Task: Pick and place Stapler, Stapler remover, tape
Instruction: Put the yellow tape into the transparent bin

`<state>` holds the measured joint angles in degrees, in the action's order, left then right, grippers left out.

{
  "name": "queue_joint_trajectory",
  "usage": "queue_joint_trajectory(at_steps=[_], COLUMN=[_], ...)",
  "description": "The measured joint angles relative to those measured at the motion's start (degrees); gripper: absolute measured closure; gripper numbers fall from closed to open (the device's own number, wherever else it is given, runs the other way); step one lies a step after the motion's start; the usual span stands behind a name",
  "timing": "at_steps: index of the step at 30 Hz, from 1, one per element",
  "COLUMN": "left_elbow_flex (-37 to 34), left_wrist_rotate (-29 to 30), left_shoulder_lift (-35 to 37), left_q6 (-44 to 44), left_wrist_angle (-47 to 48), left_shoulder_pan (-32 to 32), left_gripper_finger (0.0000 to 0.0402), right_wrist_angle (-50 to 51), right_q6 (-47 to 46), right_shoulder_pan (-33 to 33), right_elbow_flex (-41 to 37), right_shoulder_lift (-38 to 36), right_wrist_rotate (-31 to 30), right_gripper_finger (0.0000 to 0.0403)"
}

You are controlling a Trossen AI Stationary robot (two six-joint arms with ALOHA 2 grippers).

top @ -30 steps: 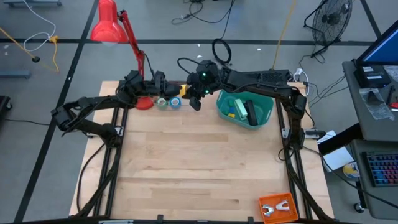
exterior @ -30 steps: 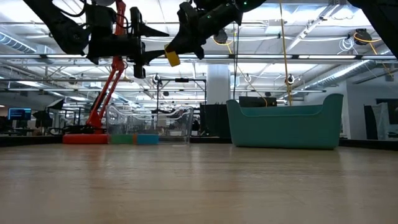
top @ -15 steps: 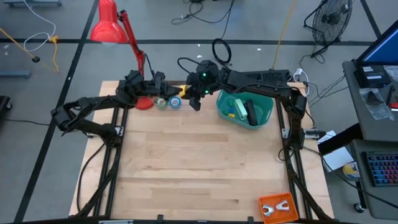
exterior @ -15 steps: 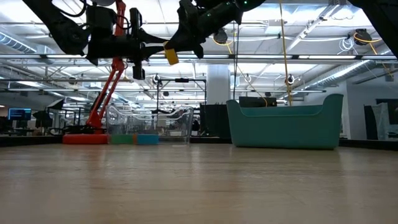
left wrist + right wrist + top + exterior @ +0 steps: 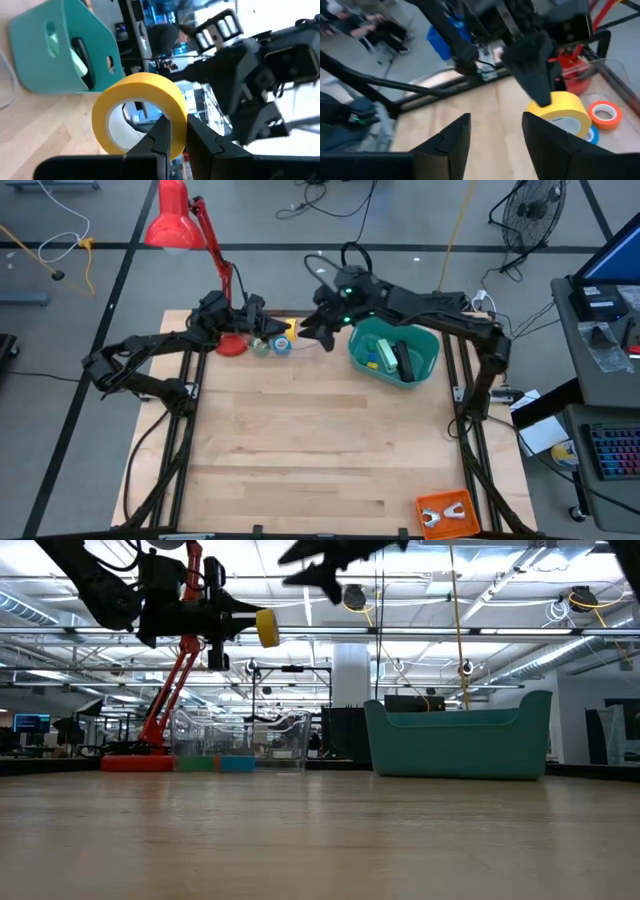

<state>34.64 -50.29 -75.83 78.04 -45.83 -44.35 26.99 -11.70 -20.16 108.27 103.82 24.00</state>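
My left gripper [image 5: 177,122] is shut on the yellow tape roll [image 5: 140,110] high over the table's far edge [image 5: 283,330]. My right gripper [image 5: 495,145] stands open just to the roll's right [image 5: 310,330], with nothing between its fingers. The green [image 5: 261,346] and blue [image 5: 282,346] rolls lie flat in a clear bin on the table under the held roll. An orange roll [image 5: 604,114] lies beside them. The black stapler [image 5: 403,360] lies in the teal bin [image 5: 425,345]. I cannot tell which thing is the stapler remover. My left gripper pinches the yellow roll's wall [image 5: 172,112], one finger inside the ring and one outside. The fingers come level from the table's left. The roll is lifted well clear of the table [image 5: 267,627].
A red desk lamp [image 5: 175,225] stands at the far left, its base [image 5: 232,346] beside the rolls. The teal bin also holds yellow and blue items [image 5: 372,358]. A flat orange object [image 5: 445,515] lies at the near right corner. The middle of the wooden table [image 5: 320,440] is bare.
My right gripper has opened, let go of the yellow roll and drawn back up and toward the table's right. The roll stays in the air in my left gripper, which has closed in on it and taken hold.
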Motion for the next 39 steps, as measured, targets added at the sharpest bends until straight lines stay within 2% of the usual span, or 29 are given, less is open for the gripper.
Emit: queue_joint_trajectory(at_steps=[3,7,11,14,17,19,23,30,35,39], left_elbow_flex=[0.73,4.41,9.72,13.17,17.87,21.27,30.83,47.12,52.2,53.02], left_wrist_rotate=[-1.53,-1.88,3.66,7.54,10.74,12.5,14.8,25.32,31.11,34.1], left_shoulder_lift=[0.19,0.04,-1.79,-5.28,-11.16,-14.83,-20.65,-29.56,-32.87,-34.82], left_q6=[-4.36,-18.07,-34.27,-41.2,-45.48,-46.77,-49.72,-62.48,-66.25,-68.15], left_wrist_angle=[4.29,20.89,38.28,43.52,44.19,45.73,51.35,77.38,85.17,89.06], left_shoulder_pan=[-0.2,0.58,2.02,2.25,3.17,3.74,4.71,5.55,6.09,6.28], left_gripper_finger=[0.0366,0.0366,0.0366,0.0366,0.0366,0.0366,0.0366,0.0366,0.0366,0.0366], right_wrist_angle=[0.85,2.99,7.14,11.62,15.48,16.95,19.1,19.16,19.37,20.25], right_q6=[-3.02,-4.76,-4.58,-3.94,-3.62,-3.89,-3.92,-2.34,-0.06,2.01], right_shoulder_pan=[0.5,2.29,5.19,7.51,9.97,11.37,13.68,15.07,15.14,15.45], right_elbow_flex=[0.02,0.02,0.11,0.09,0.09,0.09,0.04,0.04,0.04,0.04], right_shoulder_lift=[-3.62,-8.75,-13.42,-15.45,-16.51,-16.64,-16.4,-16.47,-16.49,-16.49], right_wrist_rotate=[0.03,-3.32,-10.21,-16.37,-21.83,-23.52,-23.97,-23.97,-23.93,-23.73], right_gripper_finger=[0.0223,0.0224,0.0232,0.0238,0.0241,0.0242,0.0243,0.0243,0.0243,0.0243])
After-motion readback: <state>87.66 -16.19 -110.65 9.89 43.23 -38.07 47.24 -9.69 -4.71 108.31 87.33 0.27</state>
